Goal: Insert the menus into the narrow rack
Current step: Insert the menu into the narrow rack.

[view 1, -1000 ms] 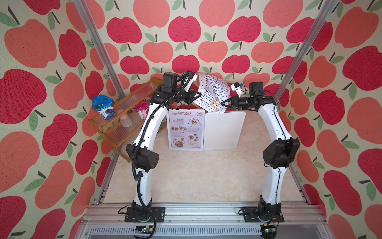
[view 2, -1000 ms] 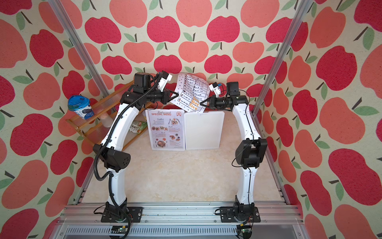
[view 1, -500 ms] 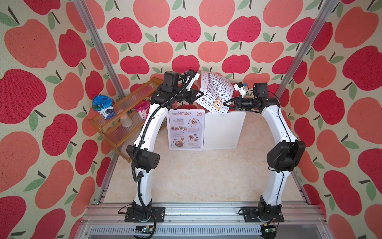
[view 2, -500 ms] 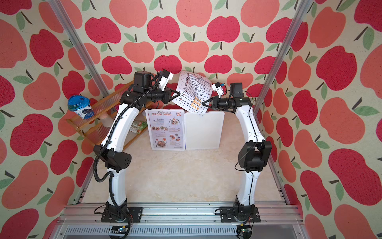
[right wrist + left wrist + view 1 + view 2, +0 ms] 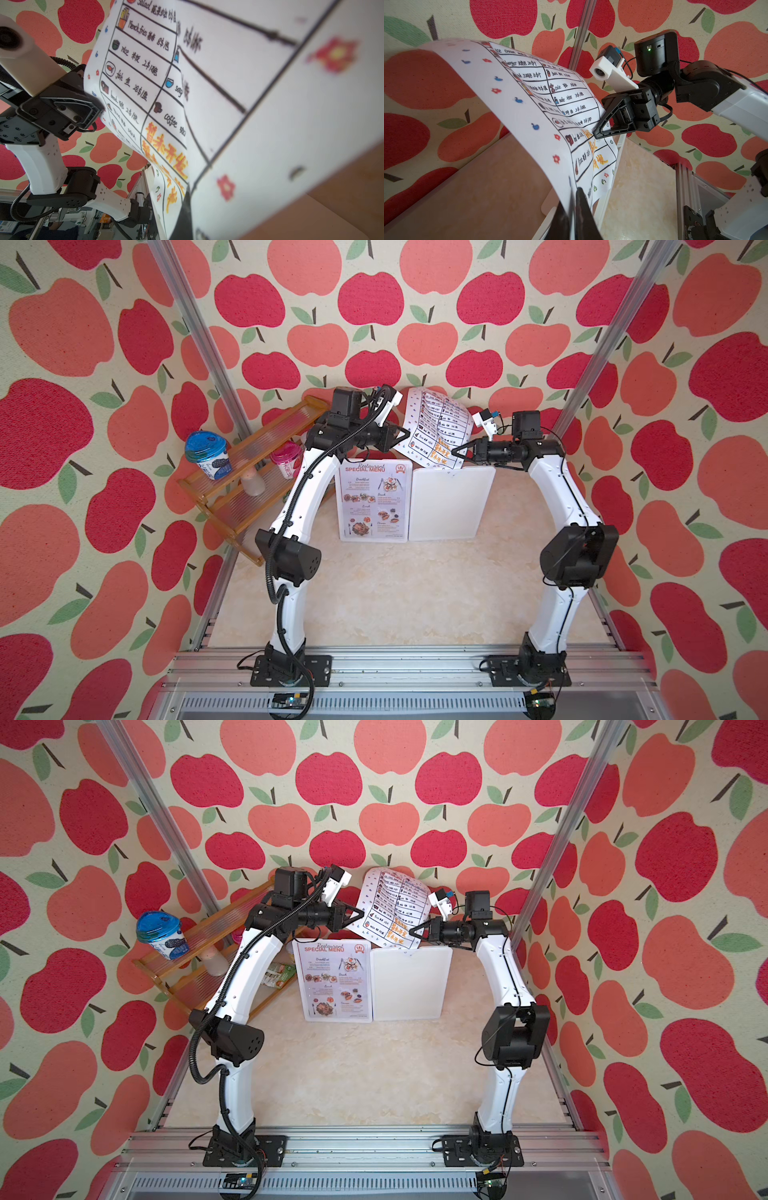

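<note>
**A:** Where is our table menu (image 5: 436, 427) in relation to the rack (image 5: 453, 506)?

**B:** It's in the air above the rack's far edge, clear of the bench (image 5: 415, 593), over the blank half. Its long axis climbs from that edge toward the back wall, and the sheet bows along it. The orange-text end is nearest the rack.

**A:** And our end effectors?

**B:** There's one on each long edge, near that low end. Our right end effector (image 5: 455, 450) is pressed together, pinching the edge on the blank half's side. On our left end effector (image 5: 405, 434) the jaws sit close on either side of the opposite edge. They are pinching the paper.

**A:** The photo menu (image 5: 374, 499)?

**B:** It's in the rack's other half, and we judge it seated.

**A:** So what does the move turn on?

**B:** The menu's low edge looks skewed to the rack's far edge, where we take the slot to open. We'd square it first, then slide it down along its long axis. The right arm is nearer the blank half, so it should lead.
</note>
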### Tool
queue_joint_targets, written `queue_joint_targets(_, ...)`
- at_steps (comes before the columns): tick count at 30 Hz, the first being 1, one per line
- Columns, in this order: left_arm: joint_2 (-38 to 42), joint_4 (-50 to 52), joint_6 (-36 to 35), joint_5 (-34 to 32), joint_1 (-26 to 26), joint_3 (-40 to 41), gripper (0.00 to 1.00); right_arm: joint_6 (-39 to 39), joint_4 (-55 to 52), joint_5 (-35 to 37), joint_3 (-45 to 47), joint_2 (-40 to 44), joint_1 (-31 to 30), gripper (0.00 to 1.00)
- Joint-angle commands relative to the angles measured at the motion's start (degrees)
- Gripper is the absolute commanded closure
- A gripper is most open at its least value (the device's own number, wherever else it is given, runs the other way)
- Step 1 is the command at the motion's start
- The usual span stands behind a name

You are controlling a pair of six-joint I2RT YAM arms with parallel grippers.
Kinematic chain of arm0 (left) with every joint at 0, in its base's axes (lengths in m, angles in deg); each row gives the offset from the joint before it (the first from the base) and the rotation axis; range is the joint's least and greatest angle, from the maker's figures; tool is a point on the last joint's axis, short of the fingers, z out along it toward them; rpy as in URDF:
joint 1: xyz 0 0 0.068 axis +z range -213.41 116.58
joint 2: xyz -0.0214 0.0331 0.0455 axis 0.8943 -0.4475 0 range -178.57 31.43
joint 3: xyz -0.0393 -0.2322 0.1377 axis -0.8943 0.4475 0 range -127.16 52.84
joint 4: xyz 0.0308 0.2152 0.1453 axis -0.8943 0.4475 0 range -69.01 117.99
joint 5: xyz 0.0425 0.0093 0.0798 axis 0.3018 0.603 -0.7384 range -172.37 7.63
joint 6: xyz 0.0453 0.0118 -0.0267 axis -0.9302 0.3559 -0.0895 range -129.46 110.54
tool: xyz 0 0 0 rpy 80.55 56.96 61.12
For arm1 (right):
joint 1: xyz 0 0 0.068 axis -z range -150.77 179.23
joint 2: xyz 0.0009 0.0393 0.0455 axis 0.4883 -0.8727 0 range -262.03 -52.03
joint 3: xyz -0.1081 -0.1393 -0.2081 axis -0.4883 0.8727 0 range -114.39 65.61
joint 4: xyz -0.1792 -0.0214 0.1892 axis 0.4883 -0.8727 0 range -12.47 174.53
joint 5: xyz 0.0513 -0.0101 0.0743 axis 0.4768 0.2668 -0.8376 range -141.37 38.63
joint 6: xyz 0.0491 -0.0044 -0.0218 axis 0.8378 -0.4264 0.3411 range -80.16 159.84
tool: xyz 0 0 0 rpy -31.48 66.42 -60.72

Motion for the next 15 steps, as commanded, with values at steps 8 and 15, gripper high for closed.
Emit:
queue_joint_targets(8,-2.7,-2.0,-0.1,1.3,-0.2,-2.5,0.84,-2.6,1.1,0.0,2.2,3.3,1.7,1.0)
queue_joint_targets(15,-4.5,-1.5,-0.1,1.1,-0.3,-5.2,0.84,-1.0,5.8,-2.6,5.0,5.1,1.3,1.0)
